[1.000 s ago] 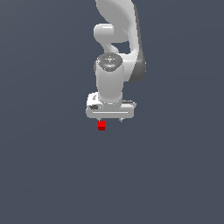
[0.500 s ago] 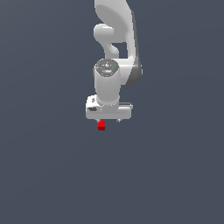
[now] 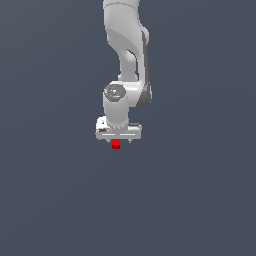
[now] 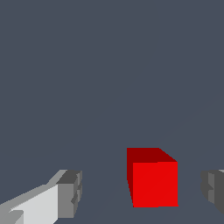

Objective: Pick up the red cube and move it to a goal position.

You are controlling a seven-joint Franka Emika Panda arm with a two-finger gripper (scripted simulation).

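Observation:
The red cube [image 3: 116,144] rests on the dark grey floor just below the white gripper [image 3: 120,141] in the exterior view. In the wrist view the red cube [image 4: 153,179] sits between the two grey fingertips [image 4: 70,192], closer to the other one, with gaps on both sides. The gripper [image 4: 142,190] is open and straddles the cube without touching it. The gripper's white body hides the cube's far part in the exterior view.
The white arm [image 3: 127,45] rises above the gripper towards the top of the exterior view. A plain dark grey floor [image 3: 200,200] surrounds the cube on all sides.
The gripper has come down a little closer over the cube and the arm has straightened above it. The cube has not moved.

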